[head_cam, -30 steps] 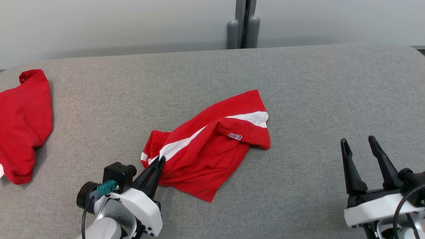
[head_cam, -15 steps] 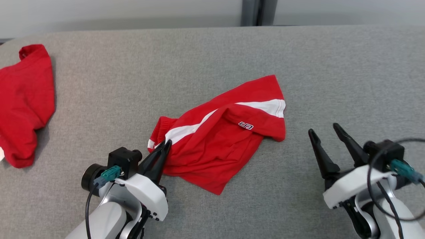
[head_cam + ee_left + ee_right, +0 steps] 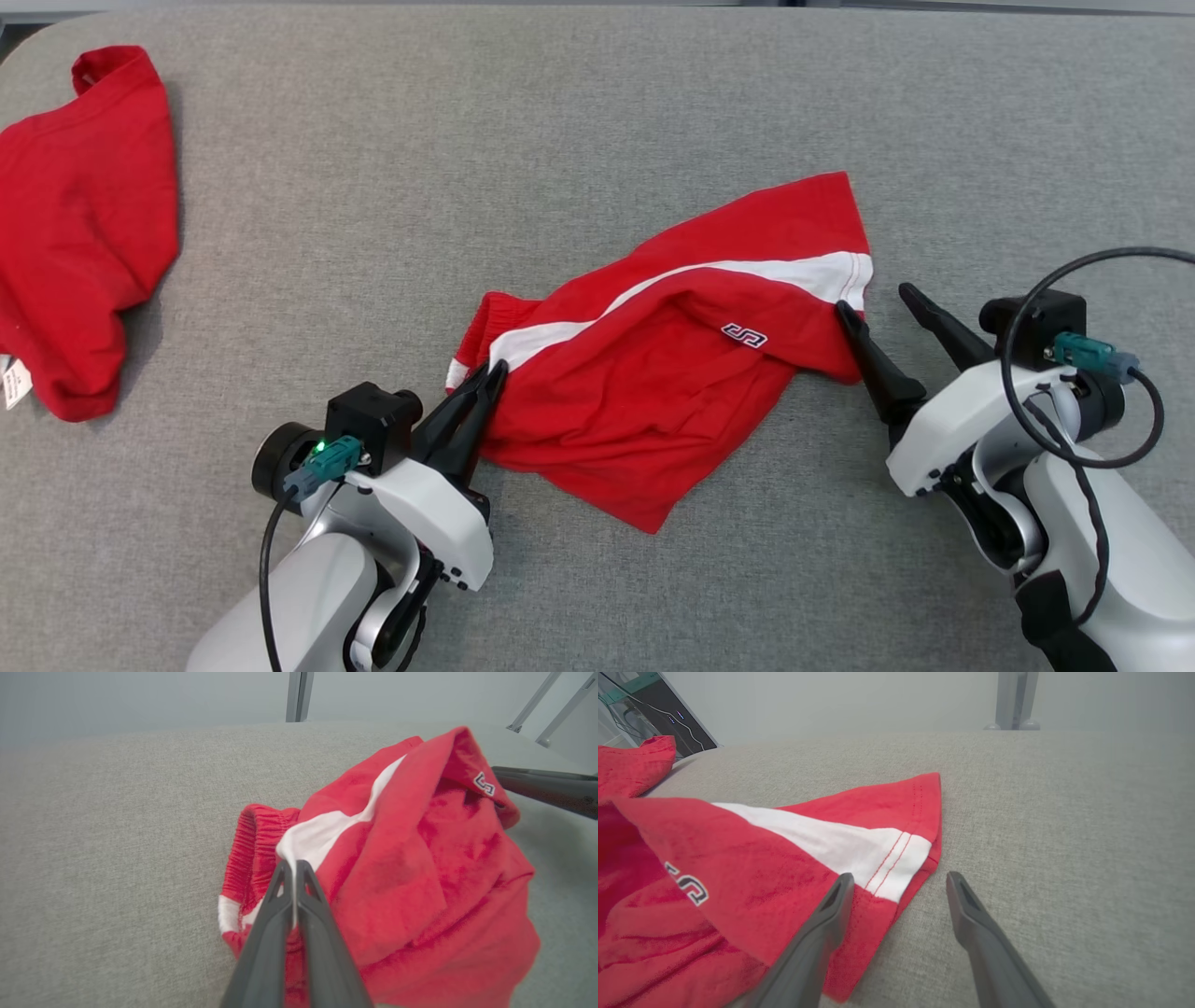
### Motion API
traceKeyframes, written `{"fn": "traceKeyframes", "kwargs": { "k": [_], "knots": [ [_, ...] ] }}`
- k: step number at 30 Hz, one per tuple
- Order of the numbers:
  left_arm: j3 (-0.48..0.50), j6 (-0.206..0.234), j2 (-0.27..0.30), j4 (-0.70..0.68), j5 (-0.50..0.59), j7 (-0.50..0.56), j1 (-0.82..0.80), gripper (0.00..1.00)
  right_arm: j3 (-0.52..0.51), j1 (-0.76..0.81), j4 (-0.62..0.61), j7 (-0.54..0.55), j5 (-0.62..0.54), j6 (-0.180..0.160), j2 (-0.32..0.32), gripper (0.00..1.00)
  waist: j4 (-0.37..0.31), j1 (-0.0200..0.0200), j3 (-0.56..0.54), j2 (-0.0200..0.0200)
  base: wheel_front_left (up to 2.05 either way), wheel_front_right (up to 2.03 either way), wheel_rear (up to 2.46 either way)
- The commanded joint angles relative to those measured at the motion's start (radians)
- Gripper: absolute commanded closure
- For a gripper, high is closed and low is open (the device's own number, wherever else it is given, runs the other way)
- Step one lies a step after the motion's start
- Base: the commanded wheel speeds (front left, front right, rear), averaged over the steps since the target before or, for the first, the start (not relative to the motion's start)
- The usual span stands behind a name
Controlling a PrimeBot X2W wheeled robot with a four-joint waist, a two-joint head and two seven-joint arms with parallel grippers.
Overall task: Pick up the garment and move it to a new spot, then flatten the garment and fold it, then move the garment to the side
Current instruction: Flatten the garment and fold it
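Note:
The garment is red with a white band and a small logo, lying crumpled on the grey table. My left gripper is shut on its white band beside the ribbed elastic edge; the left wrist view shows the closed fingertips pinching cloth of the garment. My right gripper stands open at the garment's right hem corner. In the right wrist view the right gripper has one finger over the garment and the other over bare table.
A second red garment with a white label lies at the table's far left, and is also seen as red cloth in the right wrist view. A finger of the right gripper crosses the left wrist view at right.
The head camera has tilted down, shifting the picture. My right gripper has moved in to the garment's right hem corner, still open. The left gripper keeps its grip.

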Motion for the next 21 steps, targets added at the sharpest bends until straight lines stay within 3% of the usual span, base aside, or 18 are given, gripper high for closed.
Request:
{"fn": "traceKeyframes", "kwargs": {
  "k": [1, 8, 9, 10, 13, 16, 17, 21],
  "knots": [
    [0.001, -0.003, 0.004, 0.008, 0.007, -0.006, -0.021, 1.0, 0.007, -0.02, 0.014, -0.013, 0.01, 0.001, -0.009, 0.0, 0.007, 0.0, 0.004, 0.0, 0.0, 0.0, 0.0],
    [-0.004, -0.009, -0.008, 0.031, 0.004, -0.016, -0.029, 1.0, 0.078, -0.085, 0.079, -0.048, 0.074, 0.001, -0.026, 0.0, 0.018, 0.0, 0.014, 0.0, 0.0, 0.0, 0.0],
    [-0.005, -0.01, -0.009, 0.033, 0.003, -0.018, -0.031, 1.0, 0.09, -0.09, 0.086, -0.049, 0.085, 0.001, -0.029, 0.14, 0.018, 0.0, 0.015, 0.0, 0.0, 0.0, 0.0],
    [-0.005, -0.01, -0.01, 0.035, 0.003, -0.02, -0.033, 1.0, 0.102, -0.096, 0.085, -0.059, 0.094, 0.001, -0.03, 0.51, 0.019, 0.0, 0.017, 0.0, 0.0, 0.0, 0.0],
    [-0.005, -0.01, -0.013, 0.041, 0.0, -0.023, -0.037, 1.0, 0.132, -0.114, 0.091, -0.081, 0.108, 0.001, -0.043, 0.65, 0.02, 0.0, 0.02, 0.0, 0.0, 0.0, 0.0],
    [-0.006, -0.01, -0.014, 0.046, 0.001, -0.027, -0.039, 1.0, 0.153, -0.127, 0.096, -0.106, 0.112, 0.001, -0.053, 0.95, 0.02, 0.0, 0.02, 0.0, 0.0, 0.0, 0.0],
    [-0.006, -0.01, -0.014, 0.046, 0.0, -0.028, -0.039, 1.0, 0.159, -0.129, 0.097, -0.112, 0.117, 0.001, -0.054, 1.0, 0.02, 0.0, 0.019, 0.0, 0.0, 0.0, 0.0],
    [-0.007, -0.008, -0.016, 0.05, -0.001, -0.036, -0.038, 1.0, 0.179, -0.14, 0.097, -0.139, 0.117, 0.001, -0.066, 1.0, 0.02, 0.0, 0.017, 0.0, 0.0, 0.0, 0.0]
  ]
}}
